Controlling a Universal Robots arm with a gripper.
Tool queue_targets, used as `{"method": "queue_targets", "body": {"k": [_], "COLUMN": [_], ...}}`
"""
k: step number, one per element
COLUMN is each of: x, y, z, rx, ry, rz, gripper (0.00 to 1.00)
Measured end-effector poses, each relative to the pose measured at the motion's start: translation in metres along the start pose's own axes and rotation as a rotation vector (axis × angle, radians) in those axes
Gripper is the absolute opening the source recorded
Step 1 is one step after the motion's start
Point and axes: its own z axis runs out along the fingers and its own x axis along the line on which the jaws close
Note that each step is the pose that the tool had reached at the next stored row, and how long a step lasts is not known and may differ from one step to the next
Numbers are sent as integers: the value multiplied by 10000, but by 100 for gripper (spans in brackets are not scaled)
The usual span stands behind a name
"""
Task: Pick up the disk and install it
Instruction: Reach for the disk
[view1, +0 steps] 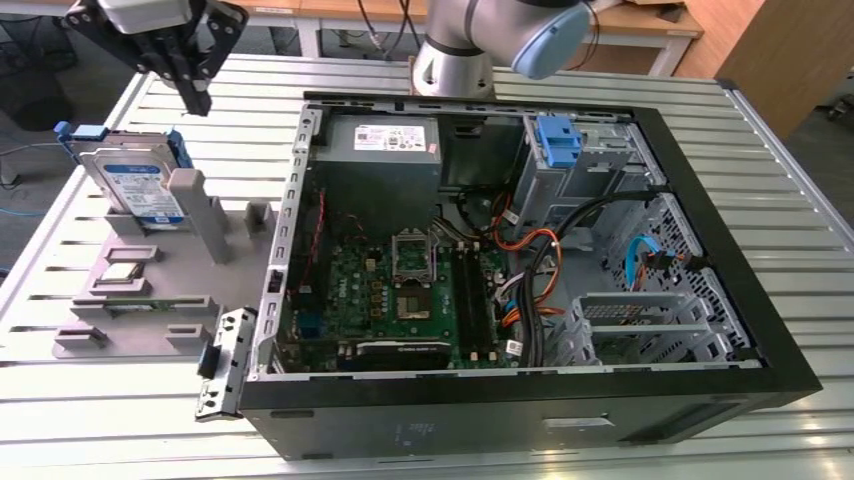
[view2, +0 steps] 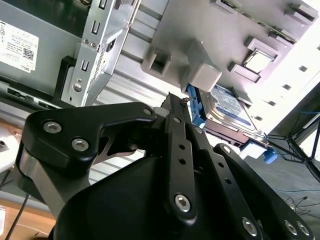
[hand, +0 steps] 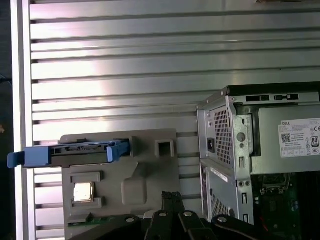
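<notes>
Honestly, nothing is being gripped right now: the claw (view1: 199, 103) is being held in the air near the disk (view1: 134, 185) but clear of it. Its fingers look like they're being pressed together with nothing between them. The disk is being propped on its edge in a grey fixture (view1: 160, 290) on the counter (view1: 120, 430), to the exterior view's left of the open computer case (view1: 747, 330). That's well apart from the drive cage, where another blue bracket (view1: 558, 140) is being kept. What's probably being risked: with a closed claw, the disk's top edge could get bumped instead of straddled, and a drive standing that narrowly could be tipped or knocked out of its slot. The blue end tabs could get snagged too, and the bracket in the cage could be mistaken for the target. The label face is being shown in the exterior view. In the first wrist view the disk (hand: 80, 150) is being seen edge-on, thin, with tabs sticking out at both ends. The closed fingertips are being shown best in the second wrist view, where the claw (view2: 172, 98) is being pointed toward the disk (view2: 230, 107).
</notes>
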Motion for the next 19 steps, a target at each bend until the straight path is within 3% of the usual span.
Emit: {"method": "queue_targets", "body": {"k": [19], "x": [402], "y": [-30], "z": [-10], "rx": [-26], "ry": [-9], "rz": [0], "gripper": [10]}}
